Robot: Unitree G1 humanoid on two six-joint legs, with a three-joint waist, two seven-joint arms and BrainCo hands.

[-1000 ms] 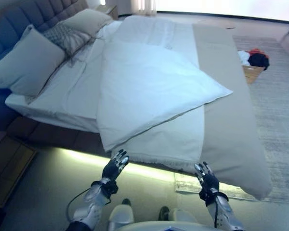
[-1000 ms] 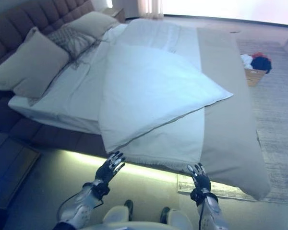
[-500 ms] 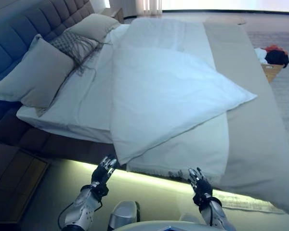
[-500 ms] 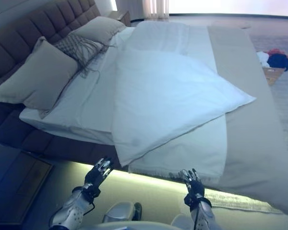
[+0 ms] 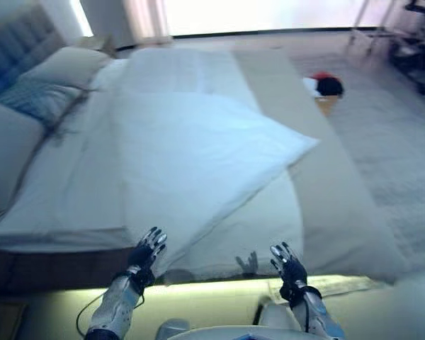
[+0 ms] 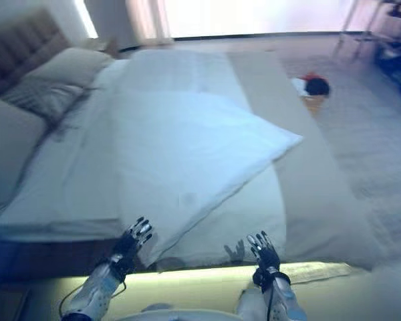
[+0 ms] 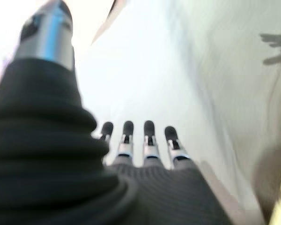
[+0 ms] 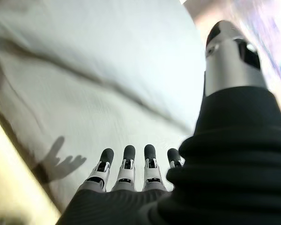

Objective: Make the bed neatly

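Observation:
A white duvet point(image 5: 191, 149) lies folded back at a slant across the bed, its near corner hanging over the bed's side edge. Under it lie a white sheet point(image 5: 64, 191) and a beige bedspread point(image 5: 326, 184) along the right side. My left hand point(image 5: 147, 249) is open, fingers straight, just short of the duvet's near corner. My right hand point(image 5: 288, 265) is open too, in front of the bed's side edge and holding nothing. In the wrist views the straight fingers point(image 7: 136, 136) of the left and the fingers point(image 8: 126, 164) of the right point at the white bedding.
Pillows point(image 5: 46, 85) lean against the padded headboard point(image 5: 14, 42) at the left. A lit strip point(image 5: 198, 287) runs under the bed's side. A box with clothes point(image 5: 324, 91) stands on the carpet beyond the bed at the right.
The camera has swung, so the whole scene shifted left. Both hands have come closer to the bed's side edge and stay open.

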